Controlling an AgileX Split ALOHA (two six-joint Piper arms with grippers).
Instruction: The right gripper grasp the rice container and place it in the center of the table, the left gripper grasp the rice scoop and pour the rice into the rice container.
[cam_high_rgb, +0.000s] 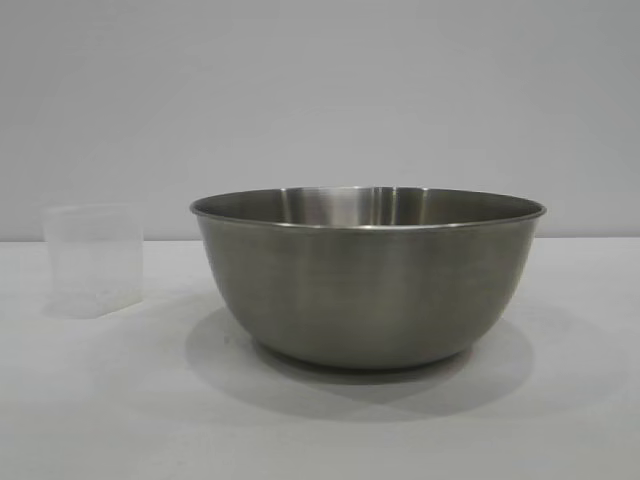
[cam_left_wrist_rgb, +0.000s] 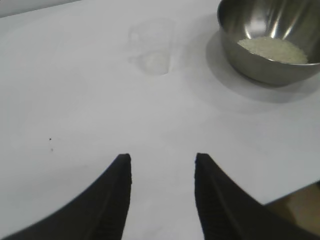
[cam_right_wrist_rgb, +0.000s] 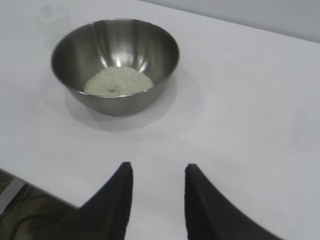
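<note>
We read no writing — brushed steel rice container (cam_high_rgb: 368, 285) holds granular rice (cam_right_wrist_rgb: 118, 81); translucent rice scoop (cam_high_rgb: 93, 260) at nine o'clock; left gripper (cam_left_wrist_rgb: 163, 172) and right gripper (cam_right_wrist_rgb: 158, 180) gape empty.

The rice container (cam_high_rgb: 368, 285) is brushed steel grey, with faint vertical streaks of lighter sheen on its outer wall and a bright pale band along the inside of its rim; in the wrist views its inner wall carries white glints over darker grey. The rice (cam_right_wrist_rgb: 118, 81) lying in it is off-white, a pale speckled mass with a couple of tiny dark flecks. The rice scoop (cam_high_rgb: 93, 260) is translucent, milky clear, nearly blending with the white table (cam_high_rgb: 100, 400), whose cloth shows soft grey shadows around the bowl's base. The left gripper (cam_left_wrist_rgb: 162, 167) and right gripper (cam_right_wrist_rgb: 157, 175) have plain matte black fingers. The wall behind is flat light grey
</note>
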